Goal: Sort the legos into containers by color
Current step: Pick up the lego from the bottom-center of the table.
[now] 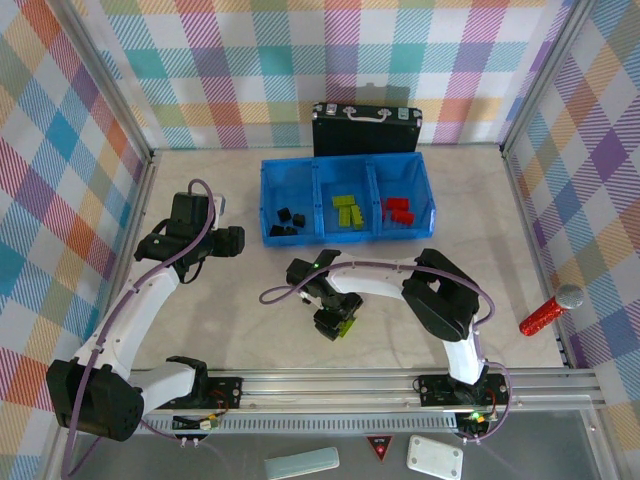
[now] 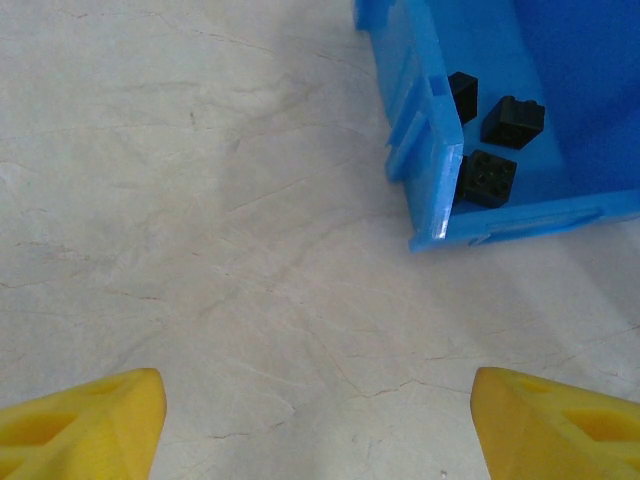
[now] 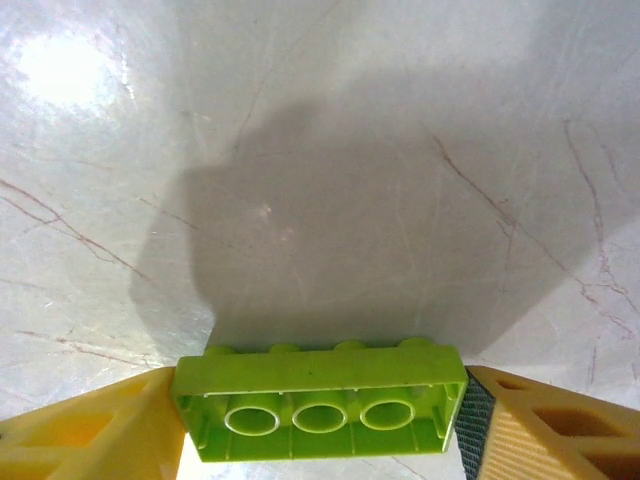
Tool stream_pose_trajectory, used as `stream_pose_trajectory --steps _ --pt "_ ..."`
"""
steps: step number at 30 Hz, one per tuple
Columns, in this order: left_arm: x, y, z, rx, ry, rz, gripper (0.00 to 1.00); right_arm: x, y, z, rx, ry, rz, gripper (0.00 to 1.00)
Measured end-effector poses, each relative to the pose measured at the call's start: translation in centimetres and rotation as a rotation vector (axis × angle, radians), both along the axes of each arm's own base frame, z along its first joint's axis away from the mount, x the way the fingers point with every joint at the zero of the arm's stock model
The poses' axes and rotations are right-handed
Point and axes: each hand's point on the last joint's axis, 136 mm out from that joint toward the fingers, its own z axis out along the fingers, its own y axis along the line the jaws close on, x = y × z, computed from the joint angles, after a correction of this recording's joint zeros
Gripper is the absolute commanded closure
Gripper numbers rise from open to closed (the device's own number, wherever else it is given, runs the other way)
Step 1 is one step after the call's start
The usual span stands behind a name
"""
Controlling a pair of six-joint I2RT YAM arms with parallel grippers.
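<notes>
— Where is the lime-green brick (image 3: 320, 410)?
— Clamped by its ends in the right gripper (image 1: 335, 322), over the table (image 1: 240, 330), near the blue bin (image 1: 345, 238).
— And the left gripper (image 2: 320, 420)?
— Its fingers are spread with nothing between them, beside the compartment holding the black bricks (image 2: 490, 178).

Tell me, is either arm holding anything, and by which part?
The right gripper pinches a lime-green brick by its two short ends. The left gripper is open and holds nothing.

The brick (image 3: 320, 400) is lime-green, the bin (image 1: 345, 237) blue, walls (image 1: 80, 120) plaid.
</notes>
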Motion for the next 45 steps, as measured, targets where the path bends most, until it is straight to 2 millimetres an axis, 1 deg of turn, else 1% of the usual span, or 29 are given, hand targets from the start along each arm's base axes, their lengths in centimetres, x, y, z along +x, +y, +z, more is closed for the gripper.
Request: stream_pose_trajectory --steps 5,8,9,15,19,21,23,26,33,36,39,42,45 --pt "0.0 0.0 0.0 0.0 0.0 0.0 0.2 0.0 0.0 0.0 -0.002 0.002 0.0 0.33" --pt "0.0 0.0 0.0 0.0 0.0 0.0 0.2 0.0 0.0 0.1 -0.004 0.003 -0.003 0.27" --pt "0.0 0.0 0.0 0.0 0.0 0.0 0.2 0.0 -0.1 0.1 -0.004 0.002 -0.003 0.27" --pt "0.0 0.0 0.0 0.0 0.0 0.0 0.2 -0.1 0.0 -0.1 -0.005 0.007 -0.004 0.26" --pt "0.0 0.0 0.0 0.0 0.0 0.0 0.2 -0.2 -0.1 -0.6 -0.014 0.016 -0.004 0.25" --pt "0.0 0.0 0.0 0.0 0.001 0.0 0.2 -0.3 0.0 -0.9 -0.017 0.025 -0.006 0.27" --pt "0.0 0.0 -0.1 0.001 0.004 0.0 0.2 -0.3 0.0 -0.9 -0.015 0.027 -0.006 0.31" --pt "0.1 0.0 -0.2 0.002 0.007 0.0 0.2 -0.3 0.1 -0.8 -0.013 0.028 -0.008 0.35" --pt "0.1 0.0 -0.3 0.002 0.009 0.0 0.2 -0.1 0.1 -0.5 -0.019 0.018 -0.008 0.36" --pt "0.1 0.0 -0.3 0.002 0.009 0.0 0.2 0.3 0.3 -0.2 -0.012 0.004 -0.01 0.37" --pt "0.1 0.0 -0.3 0.002 0.009 0.0 0.2 1.2 0.7 0.4 0.008 -0.015 -0.027 0.38" --pt "0.1 0.0 -0.3 0.002 0.009 0.0 0.2 2.3 1.0 1.2 0.037 -0.037 -0.057 0.38" --pt "0.1 0.0 -0.3 0.002 0.009 0.0 0.2 3.9 1.2 2.5 0.077 -0.068 -0.104 0.39"
